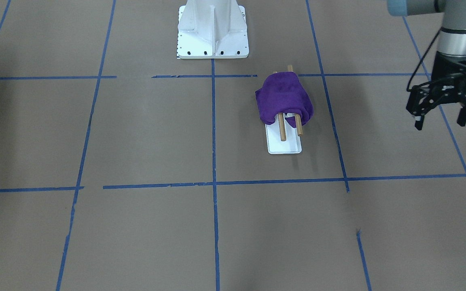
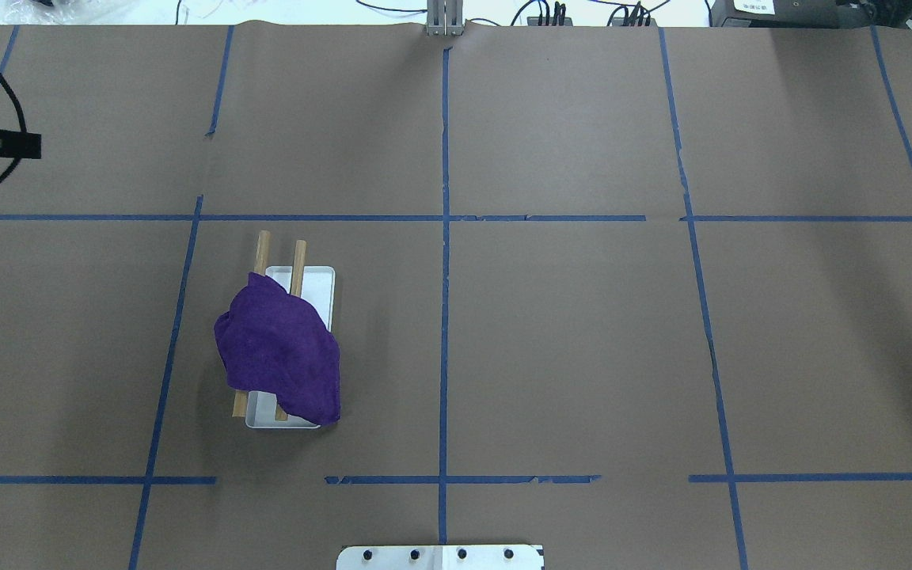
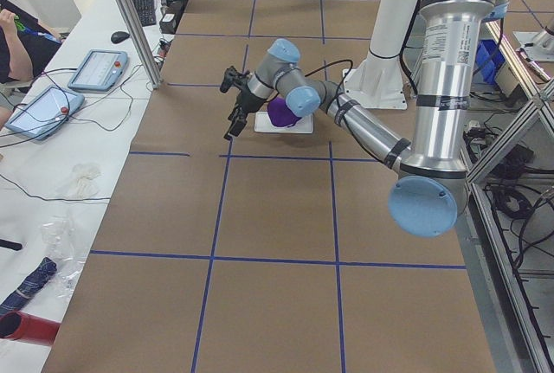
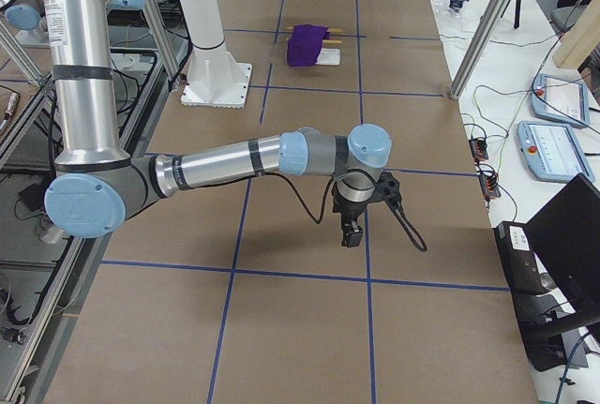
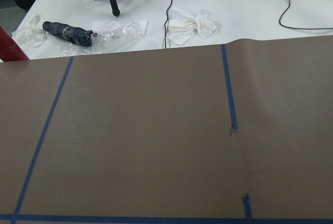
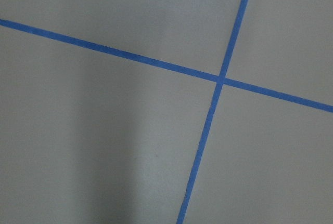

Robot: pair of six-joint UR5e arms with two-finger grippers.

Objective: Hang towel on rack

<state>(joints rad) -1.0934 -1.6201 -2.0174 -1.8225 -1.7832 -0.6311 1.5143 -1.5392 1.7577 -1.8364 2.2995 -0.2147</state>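
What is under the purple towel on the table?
Two tan wooden rods stick out from under the purple towel, above the rack's white base. Their middle parts and the support are covered.

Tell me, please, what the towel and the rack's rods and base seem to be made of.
The towel: plush purple fabric, judging by its fuzzy, draped surface. The rack's rods: likely bare wood, tan and matte. The rack's base: smooth white, perhaps plastic.
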